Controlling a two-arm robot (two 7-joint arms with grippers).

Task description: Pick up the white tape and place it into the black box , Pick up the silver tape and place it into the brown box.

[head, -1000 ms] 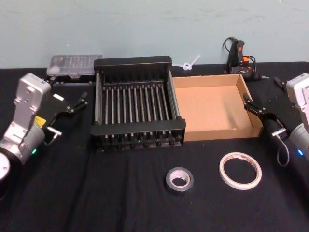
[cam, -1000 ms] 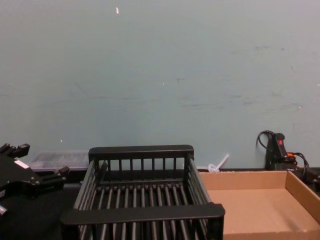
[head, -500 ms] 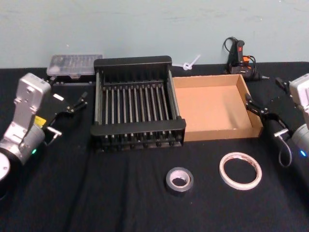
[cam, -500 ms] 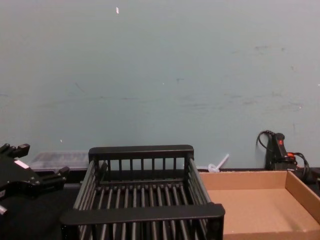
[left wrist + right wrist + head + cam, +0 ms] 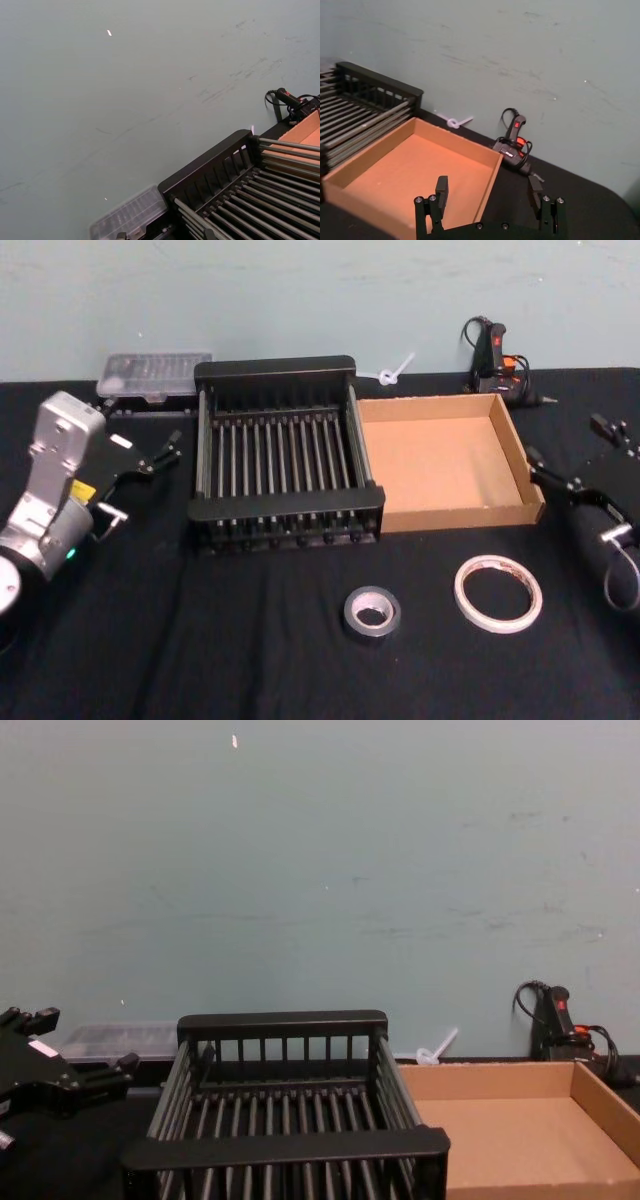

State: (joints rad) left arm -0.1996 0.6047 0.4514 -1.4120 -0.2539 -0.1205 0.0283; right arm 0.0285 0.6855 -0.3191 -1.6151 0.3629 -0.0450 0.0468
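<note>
The right claw hangs above the desk just right of the brown box, its two fingers spread wide with nothing between them; in the right wrist view the fingers stand well apart, with the box's near right corner behind them. The left claw sits on the far left, just left of the black box, its fingers also spread and bare.

The black box and the brown box stand side by side, touching, in the middle of the black desk. Both are bare inside. The white tape lies flat on the desk in front of the brown box's right corner, near the right claw but apart from it. The silver tape lies flat to its left, in front of the seam between the two boxes.

Behind the boxes, by the wall, are a clear case on the left and a glue gun on the right.
</note>
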